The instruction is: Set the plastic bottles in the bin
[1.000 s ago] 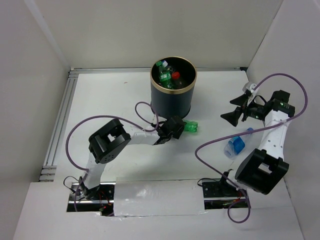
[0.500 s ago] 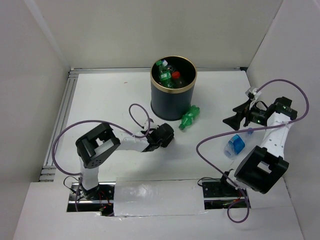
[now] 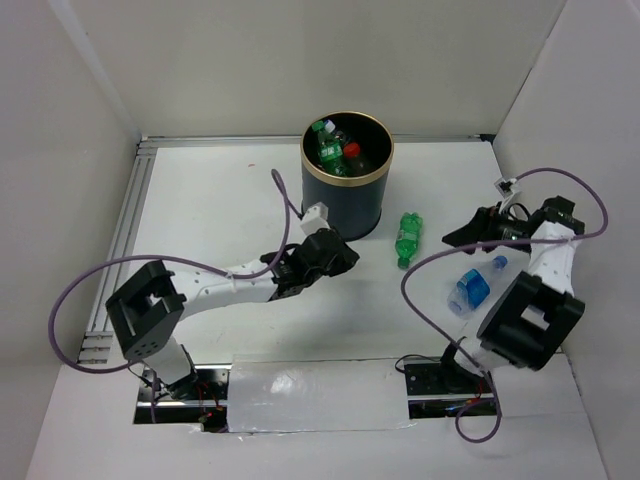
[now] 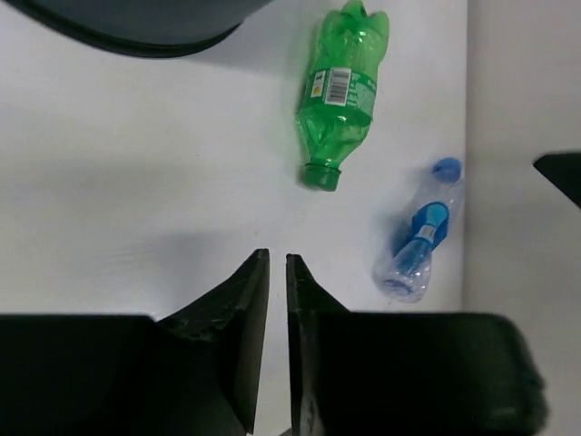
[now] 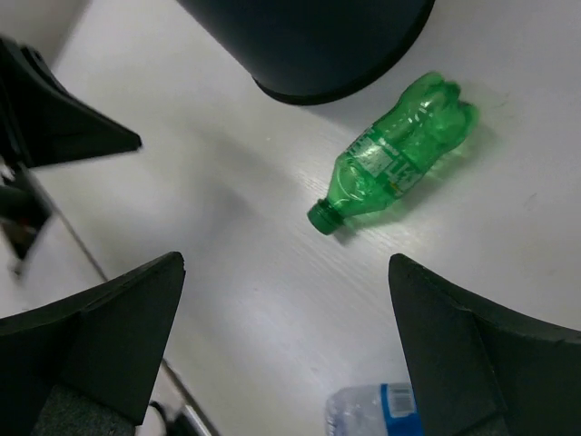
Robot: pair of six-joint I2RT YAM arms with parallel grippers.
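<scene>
Overhead, the bin [image 3: 345, 205] stands at the middle of the bench's far edge with several bottles [image 3: 335, 150] already inside. Two remain out: a green bottle [image 3: 406, 238] lying on its side near the bin's right, and a blue-labelled clear bottle [image 3: 472, 288] closer to the right edge. The left gripper [image 3: 348, 256] sits at the bin's near side; the right gripper [image 3: 462, 232] is to the right of the green bottle.

In the left wrist view, the left gripper [image 4: 277, 259] shows its jaws nearly together, empty. The green bottle [image 4: 340, 100] has its cap on and points its neck toward the jaws; the blue-labelled bottle [image 4: 418, 236] lies beside it.

In the right wrist view, the right gripper [image 5: 286, 272] is spread wide, empty, facing the green bottle [image 5: 390, 159]. Both bottles look empty, so probably light, thin-walled, slick and prone to rolling. Grip across the mid-body at the label, with moderate squeeze.
</scene>
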